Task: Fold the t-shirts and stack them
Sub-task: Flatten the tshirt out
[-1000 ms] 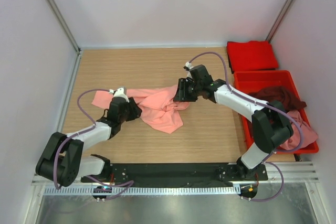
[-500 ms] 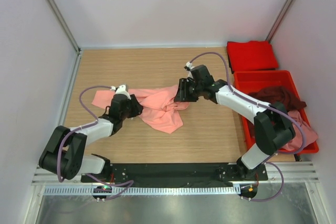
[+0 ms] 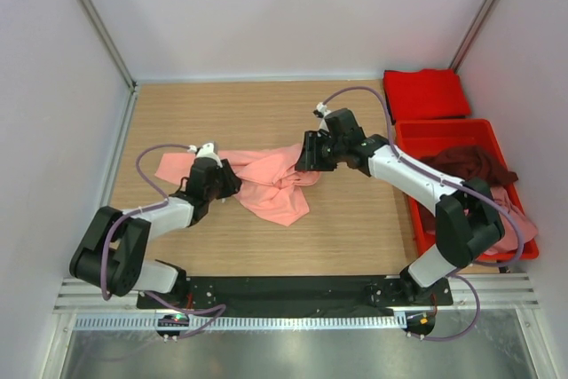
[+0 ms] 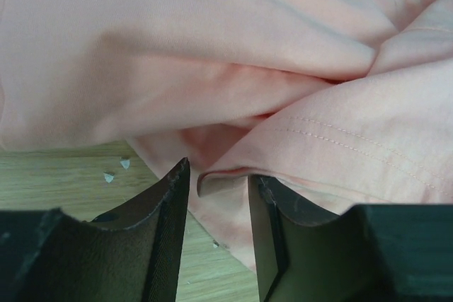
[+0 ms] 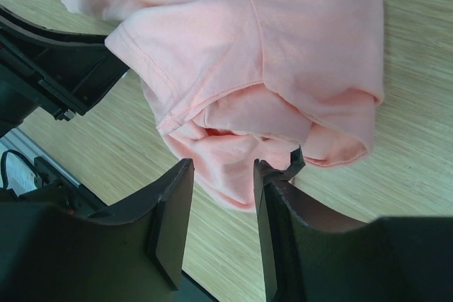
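Straddling a hemmed fold of the crumpled salmon-pink cotton t-shirt (image 3: 271, 179) mid-counter, my left pincer (image 4: 216, 196) stands partly apart, cloth between its fingers; whether it grips, I cannot tell. My right pincer (image 5: 223, 182) gapes partway over a bunched edge, not pinching it.

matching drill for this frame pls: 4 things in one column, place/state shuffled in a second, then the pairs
1. salmon-pink t-shirt
2. bright red t-shirt
3. dark maroon t-shirt
4. dusty pink t-shirt

A. folded flat at the table's far right corner
B. near end of the red bin
C. crumpled mid-table between both grippers
D. far part of the bin

Pairs: 1-C, 2-A, 3-D, 4-B
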You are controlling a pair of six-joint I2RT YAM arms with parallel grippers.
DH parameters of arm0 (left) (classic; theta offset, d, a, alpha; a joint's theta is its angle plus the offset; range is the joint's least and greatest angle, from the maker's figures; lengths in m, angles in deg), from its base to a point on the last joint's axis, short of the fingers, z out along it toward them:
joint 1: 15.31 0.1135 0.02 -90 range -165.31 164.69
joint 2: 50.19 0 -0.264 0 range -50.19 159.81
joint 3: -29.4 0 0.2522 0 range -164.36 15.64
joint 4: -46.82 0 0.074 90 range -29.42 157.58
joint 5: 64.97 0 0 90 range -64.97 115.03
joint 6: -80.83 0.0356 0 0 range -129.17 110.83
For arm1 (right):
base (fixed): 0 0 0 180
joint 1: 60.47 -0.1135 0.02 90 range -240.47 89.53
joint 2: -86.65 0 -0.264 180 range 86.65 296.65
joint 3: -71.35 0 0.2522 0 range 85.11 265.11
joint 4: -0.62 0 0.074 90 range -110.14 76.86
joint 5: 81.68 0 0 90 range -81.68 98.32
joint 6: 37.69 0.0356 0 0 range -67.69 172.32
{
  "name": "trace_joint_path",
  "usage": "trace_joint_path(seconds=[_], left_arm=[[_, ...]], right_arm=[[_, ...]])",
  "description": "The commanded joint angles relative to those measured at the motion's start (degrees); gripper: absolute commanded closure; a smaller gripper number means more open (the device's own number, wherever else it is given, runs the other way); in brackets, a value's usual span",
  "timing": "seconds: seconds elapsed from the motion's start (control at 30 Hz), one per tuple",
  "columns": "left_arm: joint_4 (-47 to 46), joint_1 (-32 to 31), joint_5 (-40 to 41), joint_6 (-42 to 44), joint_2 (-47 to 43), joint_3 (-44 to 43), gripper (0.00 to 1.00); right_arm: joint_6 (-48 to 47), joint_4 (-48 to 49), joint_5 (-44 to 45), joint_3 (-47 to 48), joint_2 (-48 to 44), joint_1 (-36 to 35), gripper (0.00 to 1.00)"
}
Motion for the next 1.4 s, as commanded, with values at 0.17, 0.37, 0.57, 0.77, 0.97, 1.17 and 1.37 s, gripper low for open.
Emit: trace_joint_path(seconds=[0.17, 0.37, 0.57, 0.77, 0.97, 1.17, 1.37], left_arm=[[-0.21, 0.23, 2.20, -0.74, -0.59, -3.02, 0.88], [19.35, 0.23, 9.03, -0.92, -7.19, -15.12, 1.00], [33.01, 0.23, 14.06, -0.48, -10.09, -23.59, 1.00], [34.35, 0.23, 13.89, -0.56, -12.55, -24.39, 1.00], [34.53, 0.32, 13.89, -0.57, -13.09, -26.40, 1.00], [42.77, 0.14, 15.11, -0.82, -11.59, -40.42, 1.00], [51.57, -2.84, 15.03, -2.59, -14.84, -53.81, 1.00]], right_arm=[[0.00, -1.32, 4.81, -0.76, -4.08, 0.08, 0.53], [6.42, 8.34, 10.63, -10.34, -9.27, 3.77, 0.38], [7.12, 12.73, 5.20, -10.08, -2.42, 4.48, 0.34], [8.97, 22.40, 0.53, -10.79, 4.52, 4.48, 0.40], [8.01, 24.08, -0.02, -9.38, 6.99, 4.56, 0.65], [0.90, -0.39, 20.25, 1.84, -6.42, 5.88, 0.99], [-4.12, -24.60, 35.94, 16.36, -21.81, 5.88, 0.99]])
